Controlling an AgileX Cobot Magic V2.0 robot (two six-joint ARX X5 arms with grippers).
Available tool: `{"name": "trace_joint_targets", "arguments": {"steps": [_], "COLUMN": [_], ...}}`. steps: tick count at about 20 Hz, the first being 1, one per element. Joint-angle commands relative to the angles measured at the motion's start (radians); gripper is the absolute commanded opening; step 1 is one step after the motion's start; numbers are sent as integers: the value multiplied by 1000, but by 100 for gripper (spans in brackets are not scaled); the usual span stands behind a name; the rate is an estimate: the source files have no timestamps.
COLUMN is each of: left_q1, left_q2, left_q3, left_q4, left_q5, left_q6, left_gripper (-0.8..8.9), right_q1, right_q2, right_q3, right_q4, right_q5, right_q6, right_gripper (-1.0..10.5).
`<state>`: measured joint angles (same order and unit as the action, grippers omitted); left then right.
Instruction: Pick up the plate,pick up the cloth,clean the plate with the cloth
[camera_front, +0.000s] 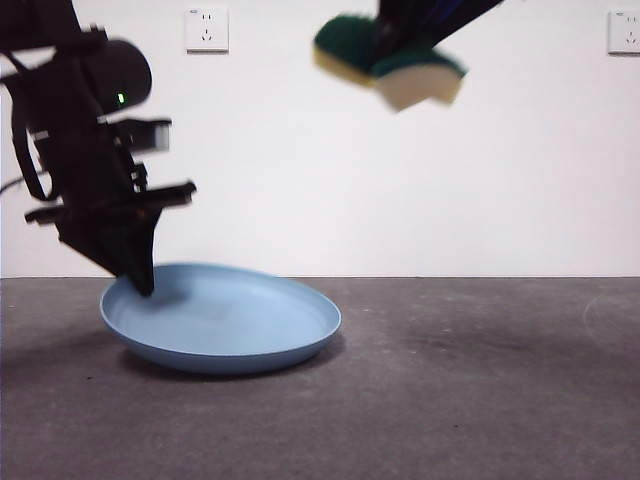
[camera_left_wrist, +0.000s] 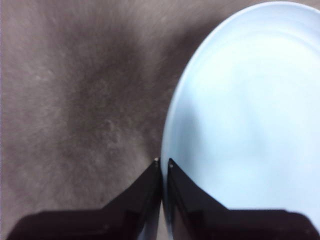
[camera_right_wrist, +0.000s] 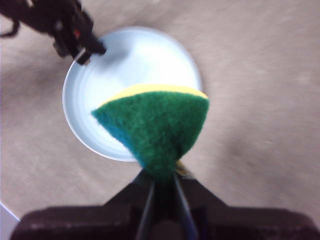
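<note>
The light-blue plate (camera_front: 235, 318) lies on the grey table at the left of the front view. My left gripper (camera_front: 142, 280) comes down from the upper left and is shut on the plate's left rim; the left wrist view shows the two jaws (camera_left_wrist: 164, 164) pinching the rim of the plate (camera_left_wrist: 250, 125). My right gripper (camera_right_wrist: 162, 186) is shut on the cloth (camera_right_wrist: 155, 127), a yellow sponge with a green scouring side. It holds the cloth (camera_front: 390, 60) high in the air, above and to the right of the plate (camera_right_wrist: 140, 55).
The grey table surface (camera_front: 480, 380) stretches to the right of the plate. A white wall with two sockets (camera_front: 207, 28) (camera_front: 624, 30) stands behind. The left arm (camera_right_wrist: 65, 25) shows in the right wrist view at the plate's edge.
</note>
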<state>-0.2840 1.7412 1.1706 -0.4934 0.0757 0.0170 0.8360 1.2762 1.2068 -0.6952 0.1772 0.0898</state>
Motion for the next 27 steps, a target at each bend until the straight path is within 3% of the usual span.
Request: {"name": "trace_joint_targets", "arguments": {"steps": [1,5,6,9,16,25,27], "left_q1": [5,6,5,5,-4,-40,-51], "left_q2": [58,76,76,76,-1,-336,-431], "left_q3": [-5,-5,-5,-5,-5,-32,-80], "left_q4": [14,47,57,48,5,-52,-43], "left_q5": [-65,-101,-100,-100,-89,-67,-68], "left_q6": [14,14,14,13,-68,-126,-126], "left_gripper": [-9,2,45,382,385,377,377], "right_q1": [1,-3,-5,-11,-88,-224,-263], "right_q2": [-53,-135,-148,-166,-136,86,149], "right_q3": [-10,-10,-10,-10,-10,-10,-10], "right_q4": [-40,-88,-92,-100,-99,-39,13], "right_q5": [16,16,17,16,16,1,-67], "right_q6": [7,18,18,18,18,18,17], "right_gripper": [-16,-16,-16,-16,-17,-16,-17]}}
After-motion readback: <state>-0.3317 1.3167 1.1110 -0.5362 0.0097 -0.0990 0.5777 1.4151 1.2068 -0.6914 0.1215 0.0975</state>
